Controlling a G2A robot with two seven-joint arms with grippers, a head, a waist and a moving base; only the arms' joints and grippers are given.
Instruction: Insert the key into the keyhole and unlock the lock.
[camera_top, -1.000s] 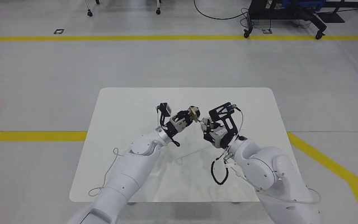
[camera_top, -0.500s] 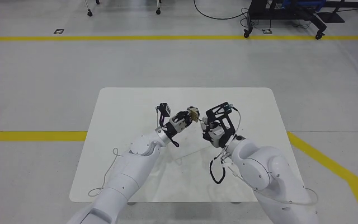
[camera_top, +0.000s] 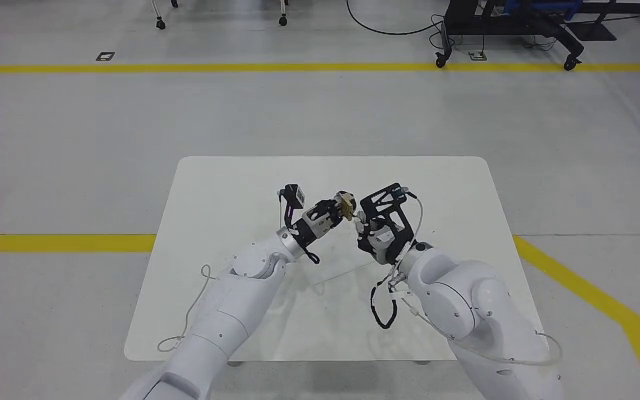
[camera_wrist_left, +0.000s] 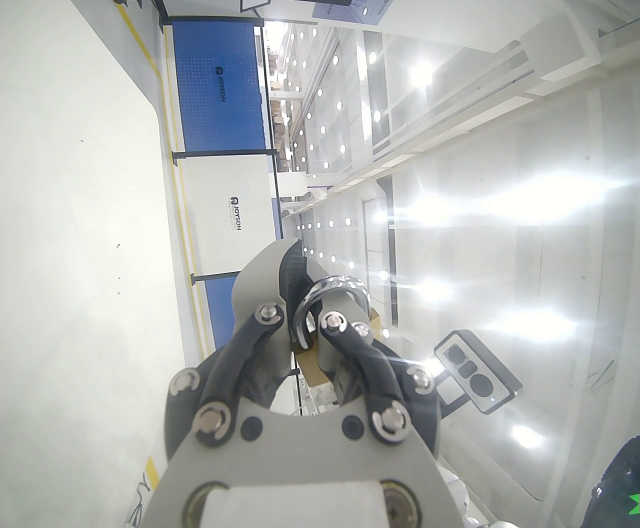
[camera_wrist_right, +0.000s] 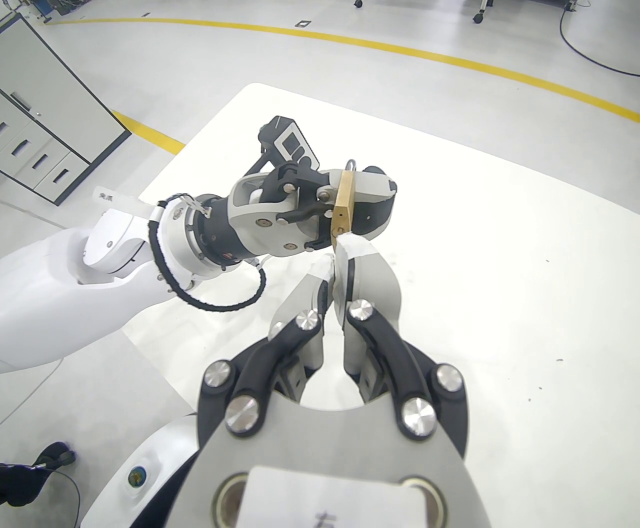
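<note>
**Key end meets lock, mid-air above the table**

The left gripper (camera_wrist_left: 307, 300) has the brass lock (camera_wrist_right: 343, 202) clamped between its fingers, held up clear of the table (camera_wrist_right: 500, 225). The shackle (camera_wrist_left: 332, 287) pokes out beside the fingers. The right gripper (camera_wrist_right: 334, 260) has its fingers pinched tip to tip, right against the lock's lower end where the keyhole should be. The key itself is hidden, so there's no telling whether it's in that pinch or how deep it sits. By my read, both pickups are done and insertion is under way at best. The shackle looks seated, so the turn and release remain.
</note>
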